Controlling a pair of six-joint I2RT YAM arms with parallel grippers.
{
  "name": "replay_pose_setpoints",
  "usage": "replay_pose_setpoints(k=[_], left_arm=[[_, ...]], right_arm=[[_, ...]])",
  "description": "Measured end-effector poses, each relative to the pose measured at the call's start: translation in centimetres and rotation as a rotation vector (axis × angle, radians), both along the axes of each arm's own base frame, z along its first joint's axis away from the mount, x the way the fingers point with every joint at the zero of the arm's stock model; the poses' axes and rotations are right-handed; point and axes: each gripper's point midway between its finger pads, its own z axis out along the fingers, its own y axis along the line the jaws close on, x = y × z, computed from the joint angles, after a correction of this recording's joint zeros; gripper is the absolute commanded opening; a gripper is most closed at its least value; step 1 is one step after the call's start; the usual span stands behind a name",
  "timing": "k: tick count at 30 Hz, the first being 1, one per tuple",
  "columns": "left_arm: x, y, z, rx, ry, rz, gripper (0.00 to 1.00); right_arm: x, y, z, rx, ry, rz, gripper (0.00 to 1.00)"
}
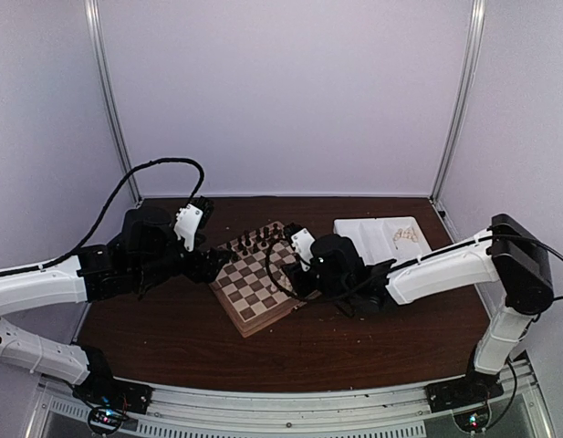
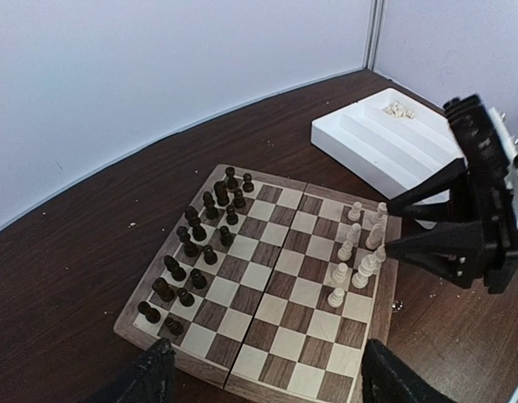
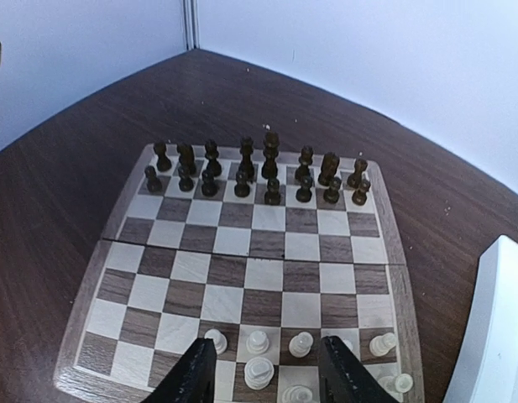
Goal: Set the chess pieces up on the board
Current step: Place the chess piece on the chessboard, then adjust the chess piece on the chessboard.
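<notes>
The board (image 1: 249, 297) lies mid-table, also in the left wrist view (image 2: 279, 294) and the right wrist view (image 3: 267, 243). Several cream chess pieces (image 3: 258, 340) stand in its two rows nearest my right arm (image 2: 359, 252). A few more lie in the white tray (image 2: 400, 109). My right gripper (image 3: 267, 374) is open, its fingers (image 3: 191, 374) straddling cream pieces without touching them; it also shows in the top view (image 1: 292, 272) and the left wrist view (image 2: 397, 227). My left gripper (image 2: 263, 386) is open and empty at the board's opposite edge (image 1: 213, 265).
Dark chess pieces (image 3: 259, 172) fill two rows on the board's far side from my right arm (image 2: 196, 243) (image 1: 258, 242). The white stepped tray (image 1: 381, 239) (image 3: 502, 336) sits right of the board (image 2: 384, 147). White walls enclose the table.
</notes>
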Motion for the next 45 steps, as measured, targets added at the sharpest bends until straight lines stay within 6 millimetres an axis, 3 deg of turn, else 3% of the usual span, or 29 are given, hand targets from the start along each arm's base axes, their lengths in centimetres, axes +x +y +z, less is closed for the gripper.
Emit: replay_pose_setpoints(k=[4, 8, 17, 23, 34, 45], left_arm=[[-0.1, 0.0, -0.2, 0.005, 0.006, -0.004, 0.77], [-0.2, 0.0, -0.4, 0.011, 0.016, -0.009, 0.77], [0.0, 0.5, -0.6, 0.009, 0.022, 0.026, 0.81], [0.5, 1.5, -0.4, 0.005, 0.048, 0.105, 0.86], [1.0, 2.7, -0.5, 0.001, 0.074, 0.166, 0.87], [1.0, 2.9, -0.7, 0.009, 0.079, 0.171, 0.88]], right_arm=[[-0.4, -0.2, 3.5, 0.027, -0.005, 0.015, 0.43], [-0.4, 0.1, 5.7, 0.016, 0.031, 0.023, 0.43], [0.2, -1.9, 5.4, -0.032, 0.280, -0.055, 0.43], [0.0, -1.8, 4.0, -0.066, 0.417, -0.099, 0.42], [-0.3, -1.2, -1.7, -0.197, 0.572, -0.133, 0.43], [-0.1, -0.9, -3.3, -0.266, 0.587, -0.123, 0.41]])
